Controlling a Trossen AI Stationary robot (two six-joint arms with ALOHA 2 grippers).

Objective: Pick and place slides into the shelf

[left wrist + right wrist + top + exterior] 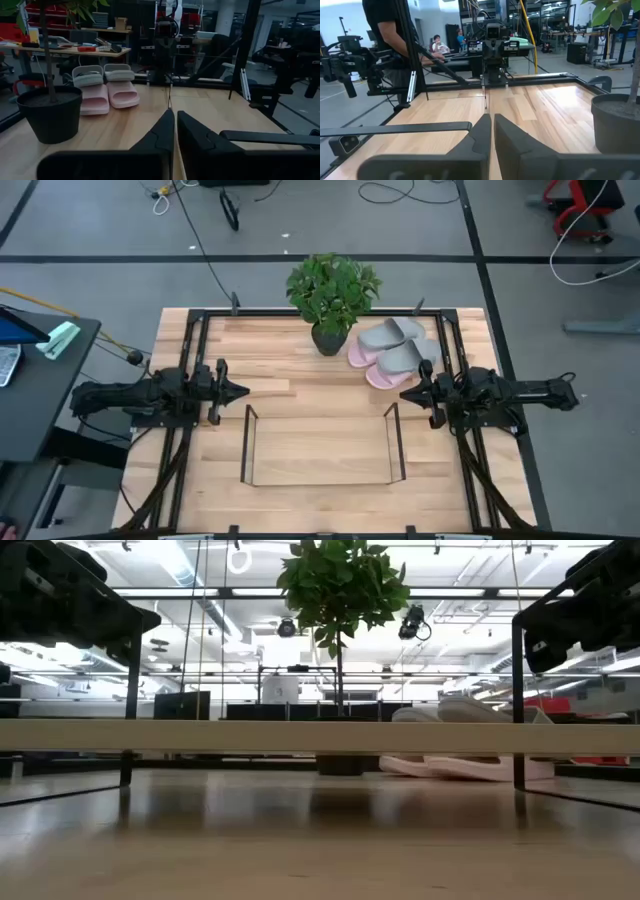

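No step is begun: 4 slides [395, 345] are stacked beside the plant [331, 290], behind the shelf [322, 445]. Both grippers, left [240, 391] and right [406, 393], are closed, empty; opening is needed.

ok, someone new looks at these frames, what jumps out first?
Probably the potted plant at the table's far edge, the only green thing, with the slides piled right beside it, grey stacked on pink. Nearer the front sits the shelf, nothing in it, flanked by the left gripper and right gripper, both shut and holding nothing.
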